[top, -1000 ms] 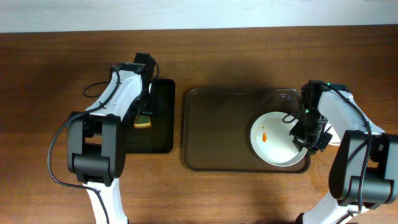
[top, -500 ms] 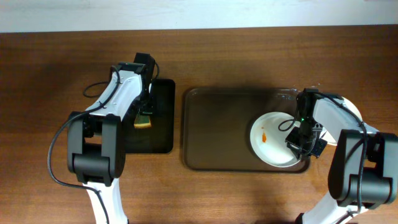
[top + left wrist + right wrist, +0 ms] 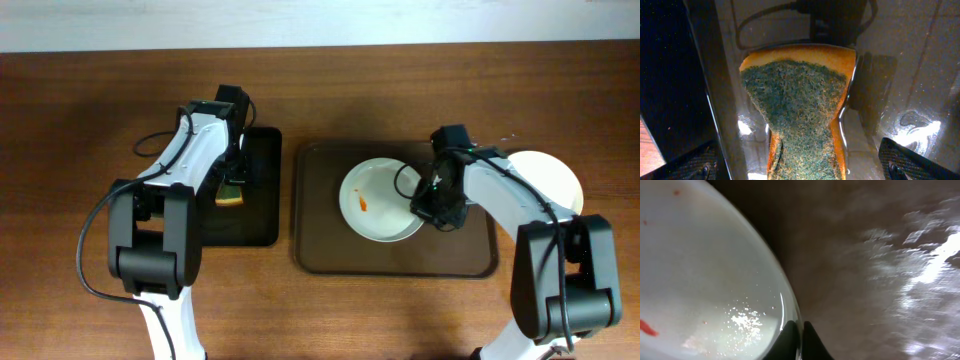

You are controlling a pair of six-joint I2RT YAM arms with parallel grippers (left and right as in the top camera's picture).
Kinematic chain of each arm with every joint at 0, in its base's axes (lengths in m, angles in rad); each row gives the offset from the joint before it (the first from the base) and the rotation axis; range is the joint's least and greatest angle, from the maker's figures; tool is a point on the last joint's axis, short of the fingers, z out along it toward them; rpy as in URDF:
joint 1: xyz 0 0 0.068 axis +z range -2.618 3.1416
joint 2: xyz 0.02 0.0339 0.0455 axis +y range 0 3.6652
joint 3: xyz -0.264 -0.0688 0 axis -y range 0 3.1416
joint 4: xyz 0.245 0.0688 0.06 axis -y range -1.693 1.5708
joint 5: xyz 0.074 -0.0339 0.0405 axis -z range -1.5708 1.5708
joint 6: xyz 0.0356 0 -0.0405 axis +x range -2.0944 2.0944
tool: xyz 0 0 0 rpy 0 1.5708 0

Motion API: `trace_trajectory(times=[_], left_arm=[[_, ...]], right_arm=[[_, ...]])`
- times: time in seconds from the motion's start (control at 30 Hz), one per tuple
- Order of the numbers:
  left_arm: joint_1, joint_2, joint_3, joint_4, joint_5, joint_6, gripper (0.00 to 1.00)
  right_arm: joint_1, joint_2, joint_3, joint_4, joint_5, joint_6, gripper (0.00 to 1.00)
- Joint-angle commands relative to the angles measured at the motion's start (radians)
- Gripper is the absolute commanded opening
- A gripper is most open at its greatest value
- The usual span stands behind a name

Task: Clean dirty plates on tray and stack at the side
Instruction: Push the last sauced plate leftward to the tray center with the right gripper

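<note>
A white plate (image 3: 378, 190) with an orange-red smear lies in the middle of the brown tray (image 3: 322, 240). My right gripper (image 3: 430, 206) is shut on its right rim. In the right wrist view, the two dark fingertips (image 3: 790, 337) pinch the plate's (image 3: 700, 265) edge, with the gripper (image 3: 799, 326) low over the tray (image 3: 865, 255). A second, plain white plate (image 3: 550, 176) rests on the table just right of the tray. My left gripper (image 3: 800, 167) stands open over a green-and-orange sponge (image 3: 800, 110), its fingers apart on either side.
The sponge (image 3: 231, 194) lies on a smaller black tray (image 3: 252, 218) left of the brown tray, under my left gripper (image 3: 236, 172). Wooden table surrounds both trays. Both arm bases stand at the front edge.
My right gripper closed on the smeared plate's rim and pulled it left from the tray's right end to the middle. The plain plate at the right now shows more than before. The left arm has not moved.
</note>
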Motion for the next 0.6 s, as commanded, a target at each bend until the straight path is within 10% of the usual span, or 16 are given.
trace_trajectory(times=[0.0,0.2,0.57], left_arm=[[0.002,0.004,-0.006,-0.001,0.007,-0.002,1.00],[0.002,0.004,-0.006,-0.001,0.007,-0.002,1.00],[0.001,0.004,-0.006,-0.001,0.007,-0.002,1.00]], right_arm=[[0.003,0.019,0.012,-0.009,-0.040,-0.077,0.21],[-0.024,0.019,0.164,-0.056,-0.037,-0.388,0.76],[-0.020,0.103,0.133,0.104,0.048,-0.454,0.42]])
